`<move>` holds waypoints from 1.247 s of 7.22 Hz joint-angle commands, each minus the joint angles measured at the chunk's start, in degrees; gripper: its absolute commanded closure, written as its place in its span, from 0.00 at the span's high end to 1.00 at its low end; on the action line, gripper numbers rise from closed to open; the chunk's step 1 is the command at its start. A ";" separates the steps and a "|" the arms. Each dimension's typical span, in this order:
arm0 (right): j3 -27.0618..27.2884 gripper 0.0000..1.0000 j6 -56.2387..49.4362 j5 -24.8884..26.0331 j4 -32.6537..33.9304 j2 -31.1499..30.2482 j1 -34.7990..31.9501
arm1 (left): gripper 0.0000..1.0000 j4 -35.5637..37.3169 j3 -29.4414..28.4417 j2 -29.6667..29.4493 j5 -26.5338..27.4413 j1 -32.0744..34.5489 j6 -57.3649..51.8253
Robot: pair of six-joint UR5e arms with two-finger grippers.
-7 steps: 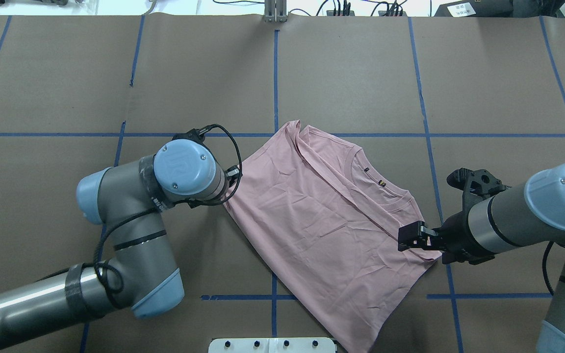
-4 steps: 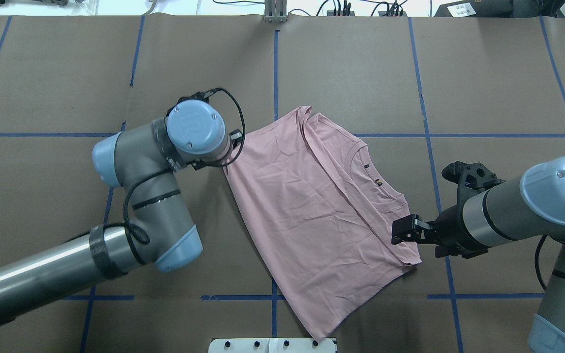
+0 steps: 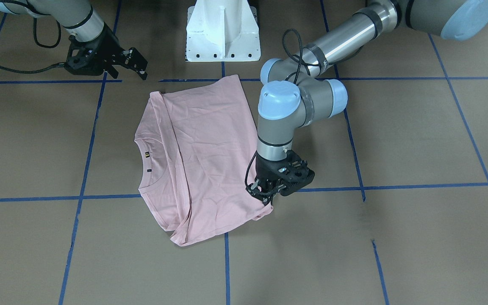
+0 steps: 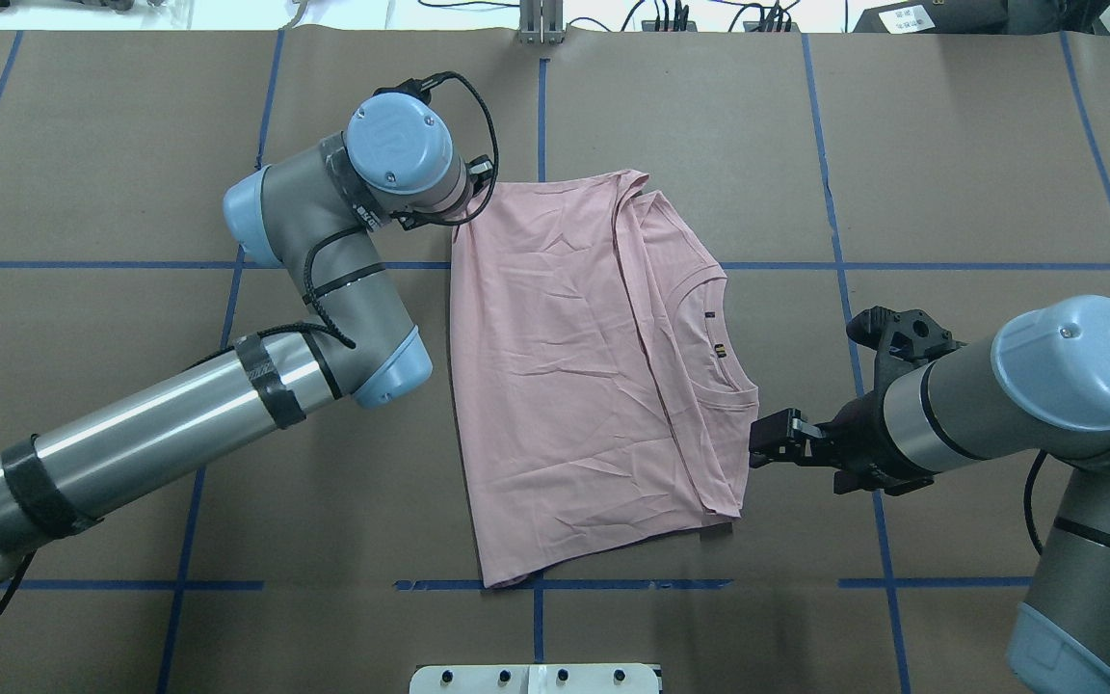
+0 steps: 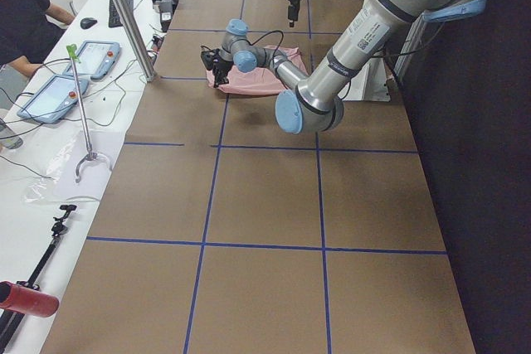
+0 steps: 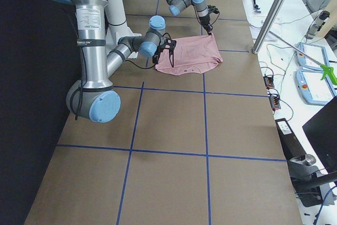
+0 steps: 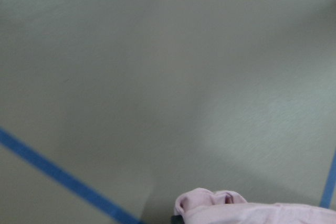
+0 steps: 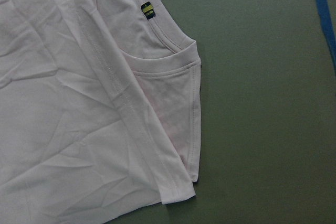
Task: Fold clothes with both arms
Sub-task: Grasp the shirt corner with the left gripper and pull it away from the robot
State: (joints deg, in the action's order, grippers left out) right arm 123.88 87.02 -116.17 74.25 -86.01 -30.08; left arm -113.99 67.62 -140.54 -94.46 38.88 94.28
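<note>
The pale pink T-shirt [image 4: 565, 366] lies flat on the brown table, one side folded over, collar [image 4: 724, 361] toward my right. My left gripper [image 3: 264, 195] is shut on the shirt's far corner; the left wrist view shows bunched pink cloth [image 7: 220, 208] at its lower edge. In the overhead view that gripper [image 4: 471, 198] is mostly hidden under its wrist. My right gripper [image 4: 757, 445] is open beside the shirt's collar-side edge; the front view shows this gripper [image 3: 140, 65] apart from the cloth. The right wrist view looks down on the shirt [image 8: 79, 103] and no fingers show.
The white pedestal base [image 3: 223, 29] stands at the table's near edge behind the shirt. Blue tape lines [image 4: 541, 125] grid the brown table. A person [image 5: 25, 14], tablets and a metal pole [image 5: 124, 14] sit beyond the far edge.
My left arm has swung forward, away from the base, dragging the shirt's corner and turning the shirt square to the tape lines. The shirt's edge slid out from under the right gripper.
</note>
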 commanded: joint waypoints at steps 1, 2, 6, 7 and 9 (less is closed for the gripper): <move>-1.18 1.00 0.16 0.06 0.01 2.06 -0.07 | 0.00 -11.81 -8.35 -2.36 1.81 2.16 -3.30; -1.71 1.00 0.16 0.67 0.01 2.16 -0.07 | 0.00 -14.30 -12.21 -3.76 4.52 2.16 -4.01; -3.29 1.00 0.16 2.26 0.10 4.26 0.02 | 1.00 -16.62 -13.31 -4.04 4.12 2.34 -9.64; -3.47 1.00 0.08 2.44 0.10 4.27 0.02 | 1.00 -13.31 -9.31 -2.30 -0.07 2.34 -9.12; -3.56 1.00 -0.19 4.28 0.10 4.44 0.02 | 1.00 2.38 12.41 7.51 -5.81 0.51 -3.89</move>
State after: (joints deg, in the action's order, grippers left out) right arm 120.44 87.01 -112.74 74.35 -81.70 -30.02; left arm -120.21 67.69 -138.66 -97.54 40.68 86.83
